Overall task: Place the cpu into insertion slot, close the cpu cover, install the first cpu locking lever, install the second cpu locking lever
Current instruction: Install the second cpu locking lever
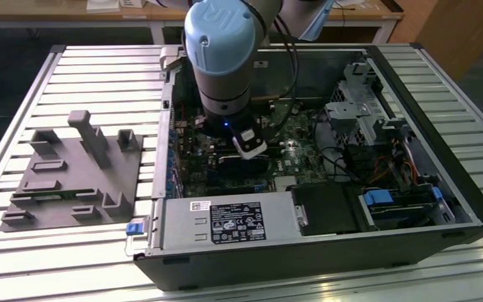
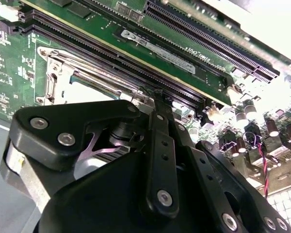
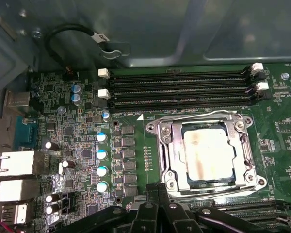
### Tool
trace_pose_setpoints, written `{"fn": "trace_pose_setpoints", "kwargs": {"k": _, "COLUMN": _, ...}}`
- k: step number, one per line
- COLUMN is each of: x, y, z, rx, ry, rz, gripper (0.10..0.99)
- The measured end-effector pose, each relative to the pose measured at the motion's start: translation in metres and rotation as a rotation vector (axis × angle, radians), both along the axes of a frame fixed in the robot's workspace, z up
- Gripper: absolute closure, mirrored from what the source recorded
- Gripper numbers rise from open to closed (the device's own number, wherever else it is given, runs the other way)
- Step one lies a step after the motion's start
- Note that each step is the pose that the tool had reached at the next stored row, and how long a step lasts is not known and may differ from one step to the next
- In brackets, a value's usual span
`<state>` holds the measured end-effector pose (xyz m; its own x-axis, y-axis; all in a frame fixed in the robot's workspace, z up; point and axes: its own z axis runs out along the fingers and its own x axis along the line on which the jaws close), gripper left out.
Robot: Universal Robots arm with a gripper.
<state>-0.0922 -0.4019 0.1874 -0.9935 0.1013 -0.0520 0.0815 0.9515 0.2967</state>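
Sitting in the slot (image 3: pixel 209 154) with the cover (image 3: pixel 170 145) down around it, the cpu (image 3: pixel 207 153) lies just beyond the gripper (image 3: pixel 157 191); its fingertips meet at the socket's edge, seemingly pinched narrow, holding nothing.

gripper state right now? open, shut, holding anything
Gripper: shut, holding nothing; it hangs at the edge of the cpu cover, with the cpu seated beneath.

Strong glare whitens the ribbed metal table (image 1: pixel 99 75) in the exterior view, while the open black computer case (image 1: pixel 309 251) stays dim inside. In the second wrist view, the near black gripper body (image 2: pixel 111 194) looks soft, and the far corner is washed out white. In the first wrist view, a bright reflection smears the pale square cpu (image 3: pixel 208 153).
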Motion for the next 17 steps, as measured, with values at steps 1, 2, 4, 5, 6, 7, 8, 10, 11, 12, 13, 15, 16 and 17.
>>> {"fn": "trace_pose_setpoints", "kwargs": {"k": 1, "x": -0.0001, "y": -0.0001, "z": 0.0019, "rx": -0.001, "ry": 0.0004, "rz": 0.0, "gripper": 0.98}}
{"fn": "trace_pose_setpoints", "kwargs": {"k": 2, "x": 0.0, "y": -0.0001, "z": 0.0041, "rx": -0.001, "ry": 0.0005, "rz": 0.0, "gripper": 0.98}}
{"fn": "trace_pose_setpoints", "kwargs": {"k": 4, "x": 0.0, "y": -0.0001, "z": 0.0084, "rx": -0.001, "ry": 0.0005, "rz": 0.0, "gripper": 0.98}}
{"fn": "trace_pose_setpoints", "kwargs": {"k": 5, "x": 0.0, "y": -0.0001, "z": 0.0107, "rx": -0.001, "ry": 0.0006, "rz": 0.0, "gripper": 0.98}}
{"fn": "trace_pose_setpoints", "kwargs": {"k": 6, "x": 0.0, "y": -0.0001, "z": 0.013, "rx": -0.001, "ry": 0.0006, "rz": 0.0, "gripper": 0.98}}
{"fn": "trace_pose_setpoints", "kwargs": {"k": 7, "x": 0.0, "y": -0.0001, "z": 0.0217, "rx": -0.001, "ry": 0.0007, "rz": 0.0, "gripper": 0.98}}
{"fn": "trace_pose_setpoints", "kwargs": {"k": 8, "x": 0.0003, "y": -0.0001, "z": 0.0273, "rx": -0.003, "ry": 0.0006, "rz": 0.0, "gripper": 0.98}}
{"fn": "trace_pose_setpoints", "kwargs": {"k": 10, "x": 0.0005, "y": -0.0001, "z": 0.0285, "rx": -0.005, "ry": 0.0006, "rz": 0.0, "gripper": 0.98}}
{"fn": "trace_pose_setpoints", "kwargs": {"k": 11, "x": 0.0005, "y": -0.0001, "z": 0.0285, "rx": -0.005, "ry": 0.0005, "rz": 0.0, "gripper": 0.98}}
{"fn": "trace_pose_setpoints", "kwargs": {"k": 12, "x": 0.0005, "y": -0.0001, "z": 0.0285, "rx": -0.005, "ry": 0.0005, "rz": 0.0, "gripper": 0.98}}
{"fn": "trace_pose_setpoints", "kwargs": {"k": 13, "x": 0.0005, "y": -0.0001, "z": 0.0286, "rx": -0.005, "ry": 0.0006, "rz": 0.0, "gripper": 0.98}}
{"fn": "trace_pose_setpoints", "kwargs": {"k": 15, "x": 0.0006, "y": 0.0, "z": 0.0287, "rx": -0.007, "ry": 0.0006, "rz": 0.0, "gripper": 0.98}}
{"fn": "trace_pose_setpoints", "kwargs": {"k": 16, "x": 0.0007, "y": 0.0, "z": 0.0288, "rx": -0.016, "ry": 0.0009, "rz": 0.0, "gripper": 0.98}}
{"fn": "trace_pose_setpoints", "kwargs": {"k": 17, "x": 0.001, "y": 0.0002, "z": 0.0287, "rx": -0.029, "ry": 0.0007, "rz": -0.001, "gripper": 0.98}}
